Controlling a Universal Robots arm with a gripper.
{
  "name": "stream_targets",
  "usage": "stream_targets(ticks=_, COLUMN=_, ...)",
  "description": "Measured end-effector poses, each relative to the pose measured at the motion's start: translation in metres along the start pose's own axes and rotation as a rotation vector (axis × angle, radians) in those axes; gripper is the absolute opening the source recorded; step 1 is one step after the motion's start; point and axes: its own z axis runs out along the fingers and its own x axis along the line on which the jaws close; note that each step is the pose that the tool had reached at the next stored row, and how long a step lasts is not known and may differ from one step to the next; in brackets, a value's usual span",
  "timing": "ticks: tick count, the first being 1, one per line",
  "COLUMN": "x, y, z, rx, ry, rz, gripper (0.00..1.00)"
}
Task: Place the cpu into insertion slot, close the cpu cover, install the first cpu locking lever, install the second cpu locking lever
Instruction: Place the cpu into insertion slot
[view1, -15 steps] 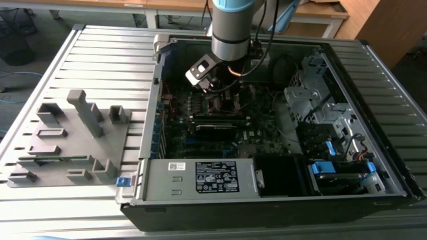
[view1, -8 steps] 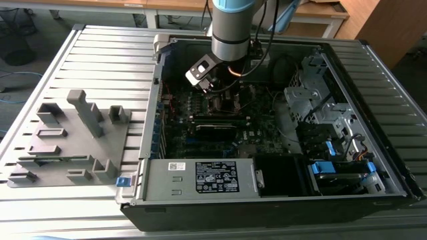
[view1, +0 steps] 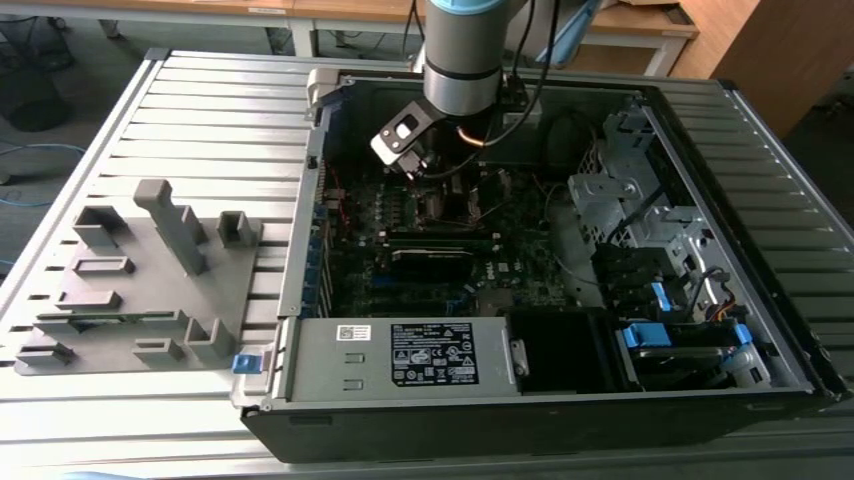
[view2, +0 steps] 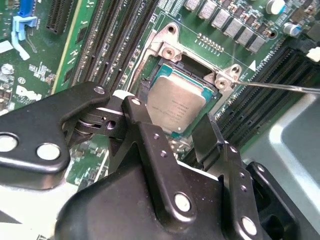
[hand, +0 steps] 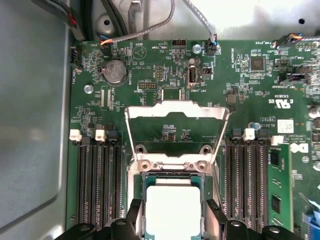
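The cpu (view2: 177, 102) lies flat in the slot (view2: 220, 79), shiny grey side up. It is not quite square: two sides are a little longer than the other two. It sits right between my two fingers (view2: 136, 106), one on each side. That puts the cpu straight below my claw (view2: 173, 114). My claw is spread. I see a thin dark gap beside one finger, so I think I am not squeezing the cpu, but it is very close.

In the first wrist view the cover (hand: 176, 112) stands up, open, at the edge of the slot away from my fingers. It is not yet shut. A thin metal lever (view2: 280, 87) sticks out sideways from one corner of the slot. Long black memory slots (hand: 97, 185) run along both sides of the slot.

In the exterior view my arm (view1: 461, 60) comes down from above, nearly straight, into the far part of the open computer case (view1: 534, 425). The case lies on a grey desk (view1: 200, 110). A grey holder (view1: 134, 270) sits on the desk at the exterior view's left, well apart from my claw.
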Motion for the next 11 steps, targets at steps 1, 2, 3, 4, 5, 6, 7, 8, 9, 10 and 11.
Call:
stream_targets(ticks=1, x=0.0000, y=0.0001, z=-0.0022, rx=0.0000, ry=0.0000, rz=0.000, gripper=0.61)
stream_targets(ticks=2, x=0.0001, y=0.0002, z=-0.0041, rx=-0.0001, ry=0.0001, rz=0.000, gripper=0.61)
stream_targets(ticks=3, x=0.0001, y=0.0003, z=-0.0059, rx=0.0000, ry=0.0000, rz=0.000, gripper=0.61)
stream_targets(ticks=4, x=0.0002, y=0.0004, z=-0.0078, rx=0.0000, ry=0.0000, rz=0.000, gripper=0.61)
stream_targets(ticks=5, x=0.0002, y=0.0005, z=-0.0096, rx=0.0000, ry=0.0000, rz=0.000, gripper=0.61)
stream_targets(ticks=6, x=0.0002, y=0.0005, z=-0.0098, rx=-0.0001, ry=0.0002, rz=0.000, gripper=0.61)
stream_targets(ticks=7, x=0.0002, y=0.0005, z=-0.0098, rx=-0.0001, ry=0.0002, rz=0.000, gripper=0.61)
stream_targets(ticks=8, x=0.0002, y=0.0005, z=-0.0098, rx=-0.0001, ry=0.0003, rz=0.000, gripper=0.61)
stream_targets(ticks=9, x=0.0002, y=0.0005, z=-0.0098, rx=-0.0001, ry=0.0004, rz=0.000, gripper=0.61)
stream_targets(ticks=10, x=0.0002, y=0.0005, z=-0.0098, rx=0.0000, ry=0.0003, rz=0.000, gripper=0.61)
stream_targets(ticks=11, x=0.0002, y=0.0005, z=-0.0098, rx=0.0000, ry=0.0003, rz=0.000, gripper=0.61)
